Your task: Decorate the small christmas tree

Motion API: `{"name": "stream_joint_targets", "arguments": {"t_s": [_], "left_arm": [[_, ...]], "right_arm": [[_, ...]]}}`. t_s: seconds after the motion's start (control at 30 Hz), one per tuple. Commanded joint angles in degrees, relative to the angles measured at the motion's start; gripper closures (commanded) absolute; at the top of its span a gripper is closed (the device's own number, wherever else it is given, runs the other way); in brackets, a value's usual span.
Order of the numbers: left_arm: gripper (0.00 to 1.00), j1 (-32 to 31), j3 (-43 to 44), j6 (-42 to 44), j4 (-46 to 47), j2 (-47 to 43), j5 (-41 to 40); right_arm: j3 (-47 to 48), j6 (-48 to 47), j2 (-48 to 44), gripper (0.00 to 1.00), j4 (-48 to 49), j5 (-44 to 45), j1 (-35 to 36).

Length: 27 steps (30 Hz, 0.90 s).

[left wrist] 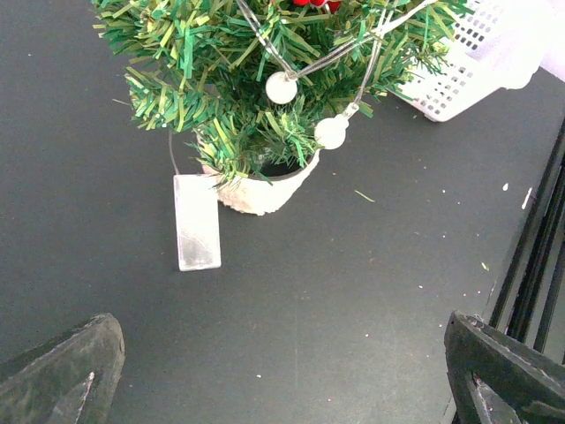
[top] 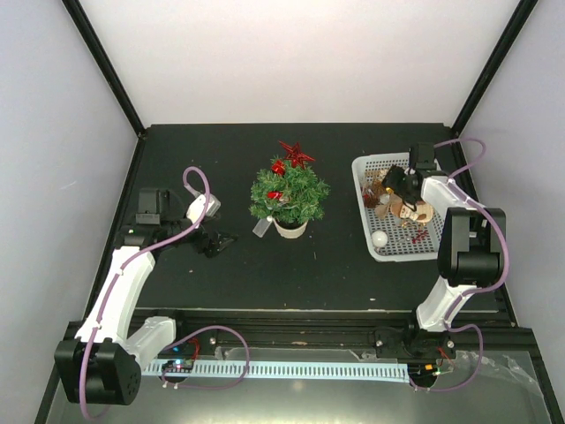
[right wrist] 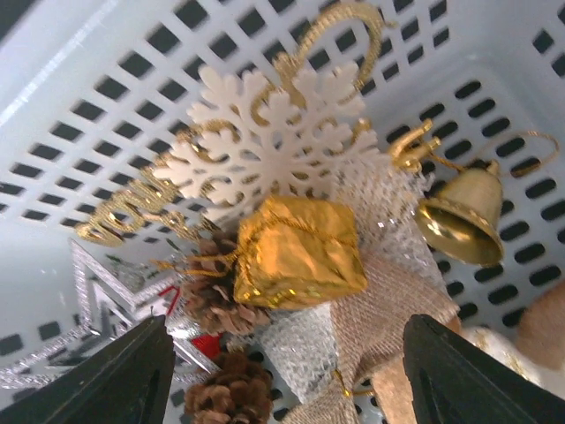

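Observation:
The small christmas tree point(top: 289, 196) stands mid-table in a white pot point(left wrist: 265, 190), with a red star point(top: 296, 155) on top and a pale tag point(left wrist: 197, 221) lying beside the pot. A string of white beads point(left wrist: 282, 87) hangs in its branches. My left gripper point(top: 216, 243) rests low to the tree's left, open and empty point(left wrist: 282, 380). My right gripper point(top: 402, 190) hovers open inside the white mesh basket point(top: 371, 168). Between its fingers point(right wrist: 287, 371), and below them, lie a gold gift box point(right wrist: 300, 252), pine cones point(right wrist: 221, 389) and burlap; nothing is gripped.
The basket also holds a white snowflake point(right wrist: 274, 132), a gold bell point(right wrist: 463, 216), a silver star point(right wrist: 97, 300) and a white ball point(top: 380, 238). The basket's corner point(left wrist: 468, 62) shows right of the tree. Black frame posts stand at the back corners.

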Motion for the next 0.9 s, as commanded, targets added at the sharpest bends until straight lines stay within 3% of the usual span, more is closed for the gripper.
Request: {"name": "stream_joint_targets", "arguments": {"t_s": [0.0, 0.33, 0.43, 0.57, 0.87], "left_arm": [[0.01, 0.4, 0.3, 1.3, -0.5, 0.2, 2.5], [0.01, 0.4, 0.5, 1.9, -1.2, 0.6, 3.5], [0.01, 0.4, 0.7, 2.1, -1.6, 0.9, 3.8], [0.01, 0.4, 0.7, 2.3, -1.7, 1.2, 4.1], [0.01, 0.4, 0.6, 2.3, -1.4, 0.8, 4.2]], "right_arm": [[1.9, 0.9, 1.4, 0.27, 3.7, -2.7, -1.1], [5.5, 2.2, 7.0, 0.31, 2.6, -2.3, -1.1], [5.5, 2.7, 7.2, 0.40, 2.5, -1.4, -1.0], [3.6, 3.4, 4.6, 0.52, 3.6, -0.3, -1.1], [-3.6, 4.2, -4.9, 0.55, 5.0, 0.7, -1.0]]}}
